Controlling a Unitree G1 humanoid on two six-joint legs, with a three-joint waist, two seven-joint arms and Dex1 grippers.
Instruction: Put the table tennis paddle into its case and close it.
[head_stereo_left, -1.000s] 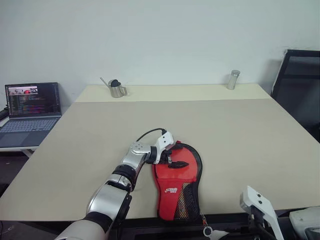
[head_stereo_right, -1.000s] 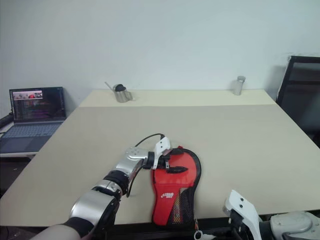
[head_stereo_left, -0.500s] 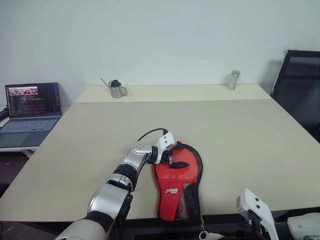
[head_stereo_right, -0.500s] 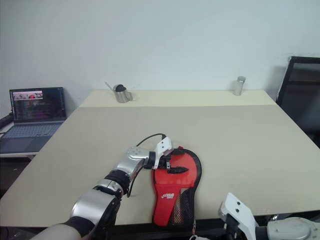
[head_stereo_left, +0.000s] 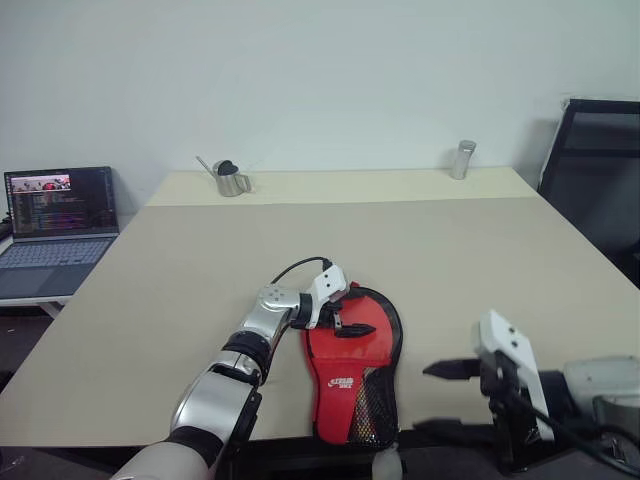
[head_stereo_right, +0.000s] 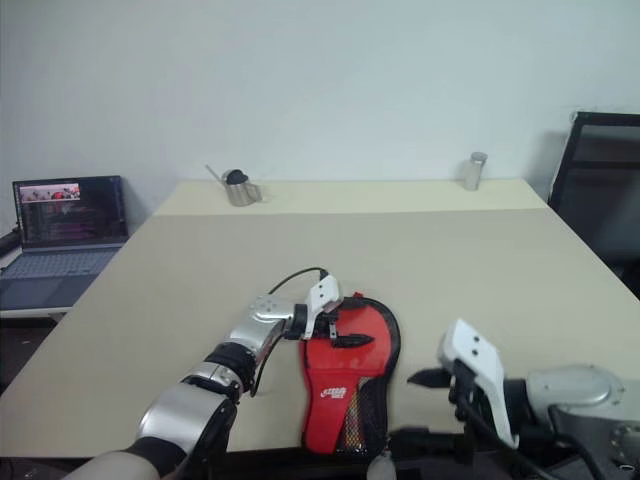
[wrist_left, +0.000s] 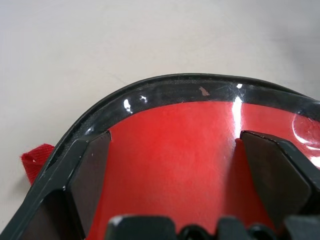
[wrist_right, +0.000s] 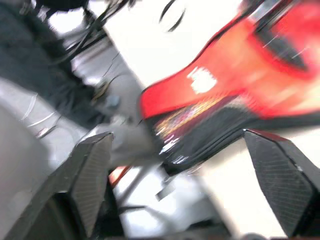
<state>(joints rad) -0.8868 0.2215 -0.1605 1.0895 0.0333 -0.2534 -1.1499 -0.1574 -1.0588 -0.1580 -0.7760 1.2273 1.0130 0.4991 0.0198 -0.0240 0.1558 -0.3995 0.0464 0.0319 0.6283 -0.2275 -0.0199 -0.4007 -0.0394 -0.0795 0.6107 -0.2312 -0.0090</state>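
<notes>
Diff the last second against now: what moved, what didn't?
The right gripper has moved a little way inward, right of the case, and its fingers now stand open; earlier they were hidden. It holds nothing. The left gripper stays open on the case's round end. Case, steel jug and canister are unmoved on the table.

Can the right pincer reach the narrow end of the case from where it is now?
Probably yes. The right pincer is open and hangs beside the case, near the table's front edge. Nothing lies between them. The left pincer is over the round end, away from that path.
</notes>
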